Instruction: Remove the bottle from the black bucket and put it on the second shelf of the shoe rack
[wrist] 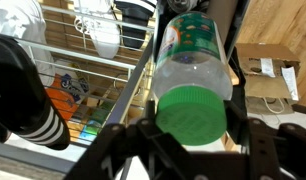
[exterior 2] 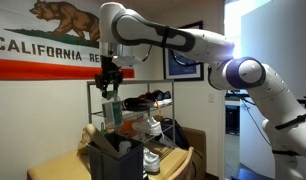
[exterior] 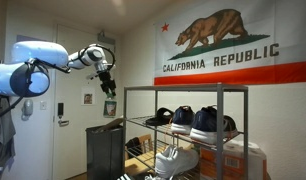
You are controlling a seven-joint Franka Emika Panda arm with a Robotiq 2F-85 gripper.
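My gripper (wrist: 193,135) is shut on the bottle (wrist: 193,70), a clear pale bottle with a green cap and a green label. The jaws grip it at the cap end. In an exterior view the gripper (exterior 2: 111,78) holds the bottle (exterior 2: 112,102) hanging high above the black bucket (exterior 2: 118,160), next to the shoe rack (exterior 2: 153,100). In an exterior view the gripper (exterior: 107,80) is up left of the rack's top frame (exterior: 183,89), above the bucket (exterior: 103,150). The wire top shelf (exterior: 143,123) carries dark shoes. Wire shelves (wrist: 83,50) lie to the left of the bottle in the wrist view.
A California Republic flag (exterior: 233,45) hangs on the wall behind the rack. White sneakers (exterior: 178,160) and boxes (exterior: 238,160) sit on the lower tiers. A door (exterior: 73,110) stands behind the bucket. A cardboard box (wrist: 268,70) lies on the floor.
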